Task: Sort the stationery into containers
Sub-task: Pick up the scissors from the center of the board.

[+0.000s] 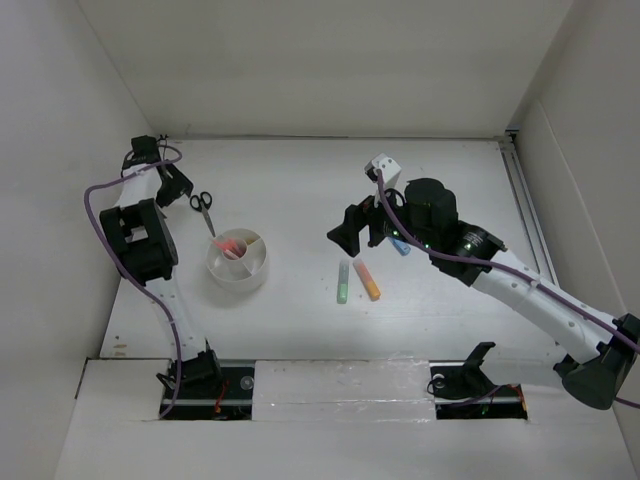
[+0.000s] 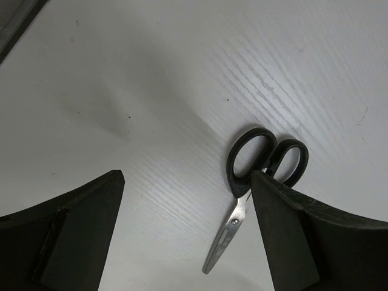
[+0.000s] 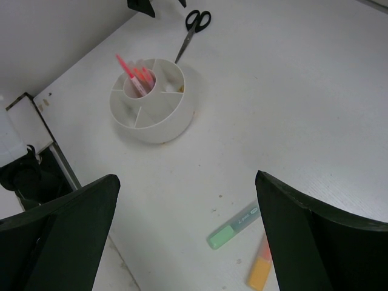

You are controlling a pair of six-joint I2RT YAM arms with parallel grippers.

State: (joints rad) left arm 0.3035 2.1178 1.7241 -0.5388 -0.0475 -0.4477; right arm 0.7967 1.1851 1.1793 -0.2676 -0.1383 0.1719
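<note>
Scissors (image 2: 235, 219) show shiny metal blades, glossy black handles; tub (image 3: 154, 130) seems matt plastic.

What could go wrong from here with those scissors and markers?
The scissors lie flat and off-centre, beside one finger of the open left tool, so it may nudge them rather than grip. The green marker and orange marker lie close together; the open right tool might knock one while taking the other.

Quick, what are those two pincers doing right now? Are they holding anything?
Left pincer: open, holding nothing; the scissors lie on the table below it.
Right pincer: open, holding nothing.
</note>
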